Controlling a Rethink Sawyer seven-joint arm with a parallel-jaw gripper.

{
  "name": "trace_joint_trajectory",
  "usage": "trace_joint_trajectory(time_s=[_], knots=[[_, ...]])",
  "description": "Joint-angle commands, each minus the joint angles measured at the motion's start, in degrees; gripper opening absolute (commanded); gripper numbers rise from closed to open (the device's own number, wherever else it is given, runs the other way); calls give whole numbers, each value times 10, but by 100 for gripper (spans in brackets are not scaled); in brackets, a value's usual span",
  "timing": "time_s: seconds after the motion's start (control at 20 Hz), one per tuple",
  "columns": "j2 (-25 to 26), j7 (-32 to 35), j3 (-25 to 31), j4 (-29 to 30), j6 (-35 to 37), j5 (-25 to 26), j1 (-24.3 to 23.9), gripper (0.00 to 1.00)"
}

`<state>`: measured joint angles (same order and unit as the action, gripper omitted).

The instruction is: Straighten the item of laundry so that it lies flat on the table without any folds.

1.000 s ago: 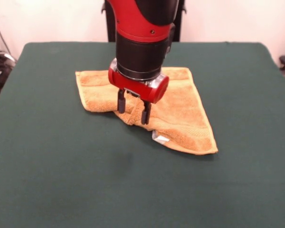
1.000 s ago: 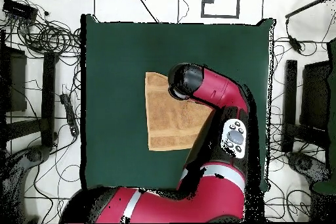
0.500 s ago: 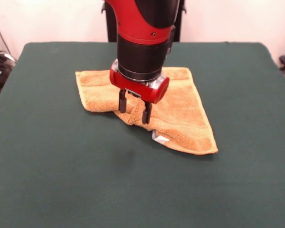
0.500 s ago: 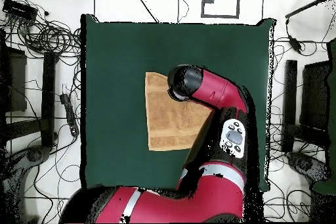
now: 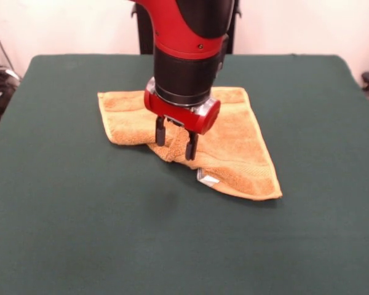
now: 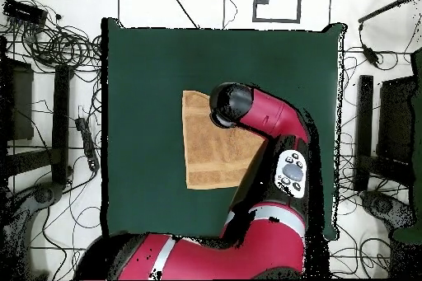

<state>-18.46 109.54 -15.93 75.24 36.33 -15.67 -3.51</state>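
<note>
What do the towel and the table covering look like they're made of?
The hand towel looks like orange-yellow terry cloth: nubbly looped pile, flatter woven border bands, soft rumpled folds. The table covering looks like matte dark green felt or similar cloth: no sheen, no visible weave.

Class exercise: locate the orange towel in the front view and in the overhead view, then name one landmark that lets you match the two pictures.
Front view: the towel lies just above picture centre, under the gripper.
Overhead view: the towel sits at picture centre, its right part hidden by the arm.
Shared landmark: the green table.
</note>
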Motion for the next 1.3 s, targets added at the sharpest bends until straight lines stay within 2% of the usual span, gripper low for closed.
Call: trace_joint_trajectory(time_s=[0.05,1.3], knots=[[15,118,65,65,-42,-17,22,100],[27,92,90,100,-119,-11,1,100]])
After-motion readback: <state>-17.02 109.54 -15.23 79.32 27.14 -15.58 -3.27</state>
